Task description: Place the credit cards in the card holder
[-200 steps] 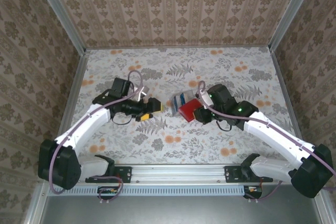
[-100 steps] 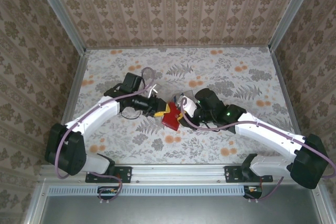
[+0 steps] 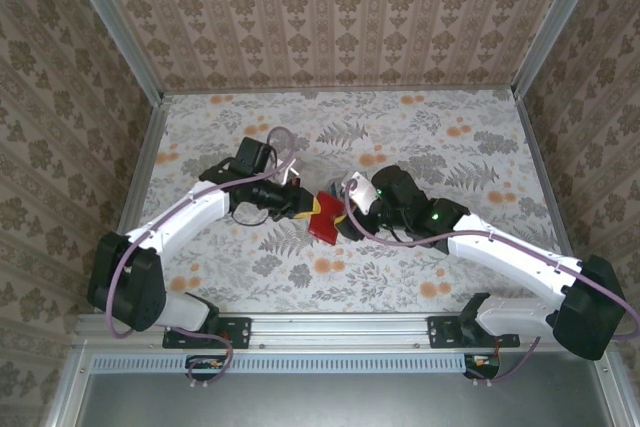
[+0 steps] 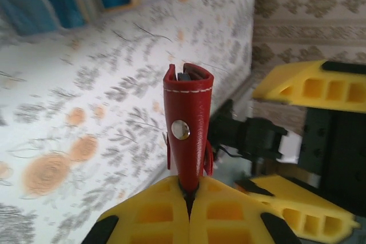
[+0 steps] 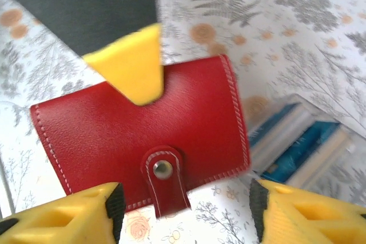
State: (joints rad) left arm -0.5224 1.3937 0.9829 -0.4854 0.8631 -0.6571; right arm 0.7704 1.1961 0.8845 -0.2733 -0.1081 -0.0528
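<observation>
Card holder (image 4: 189,124), stitched red leather with metal snap (image 5: 163,168), pinched by left fingers (image 4: 151,215); right fingers (image 5: 57,221) wide.

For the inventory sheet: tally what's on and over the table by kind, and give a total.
Red card holder: 1
Stack of credit cards: 1 (the cards in it are too blurred to count)
Pincers: 2, the left pincer and the right pincer
Total: 4

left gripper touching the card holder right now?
Touching. In the left wrist view the left gripper is shut on the card holder, both yellow fingers pinching its lower edge with no gap.
</observation>
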